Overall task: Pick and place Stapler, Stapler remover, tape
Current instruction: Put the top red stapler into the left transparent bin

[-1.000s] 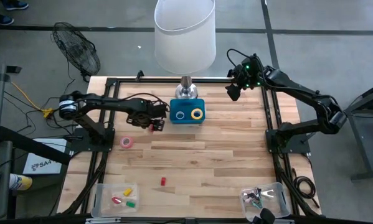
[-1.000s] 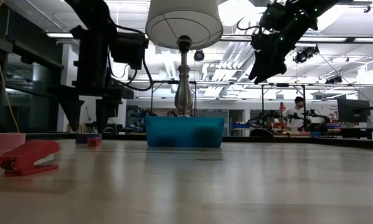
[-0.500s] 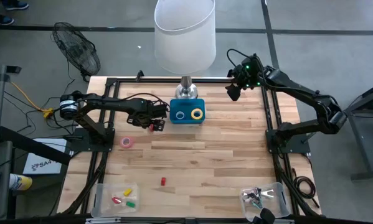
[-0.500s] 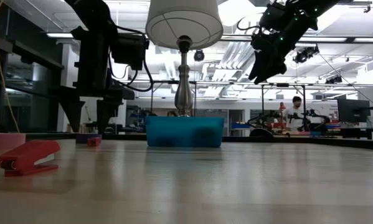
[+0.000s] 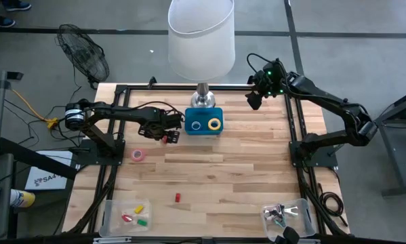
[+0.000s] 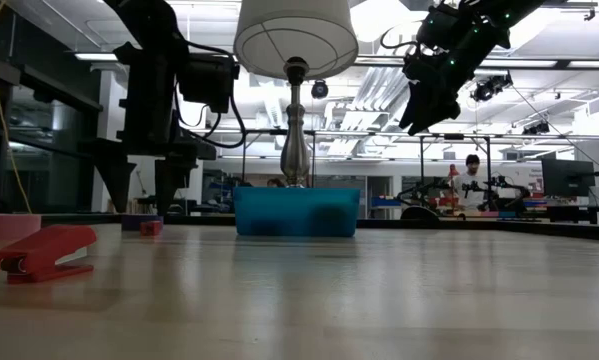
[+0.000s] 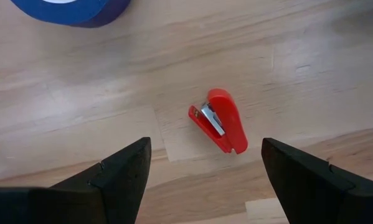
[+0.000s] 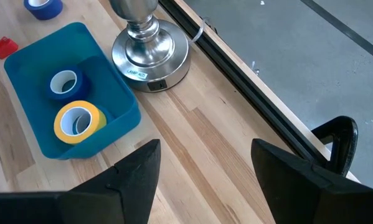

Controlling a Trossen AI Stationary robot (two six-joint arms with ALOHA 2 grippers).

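Note:
A small red stapler [image 7: 218, 120] lies flat on the wood, and my left gripper [image 7: 206, 142] hangs open straight above it [image 5: 165, 132], pointing down, one finger on either side and clear of it. A loose blue tape roll [image 7: 68, 6] lies close by. A blue bin [image 5: 204, 122] holds a blue tape roll [image 8: 63, 84] and a yellow one [image 8: 79, 121]. A pink tape roll [image 5: 139, 155] lies flat toward the left. A second small red piece [image 6: 47, 250] lies near the front edge; which red piece is the stapler remover I cannot tell. My right gripper [image 8: 205, 144] waits open, high at the far right.
A lamp [image 5: 201, 41] stands behind the bin, its metal base [image 8: 150, 46] on the table. A clear tray [image 5: 125, 217] with red, yellow and green blocks sits at the near left. Another tray [image 5: 284, 215] with dark items sits at the near right. Bare wood spans the middle.

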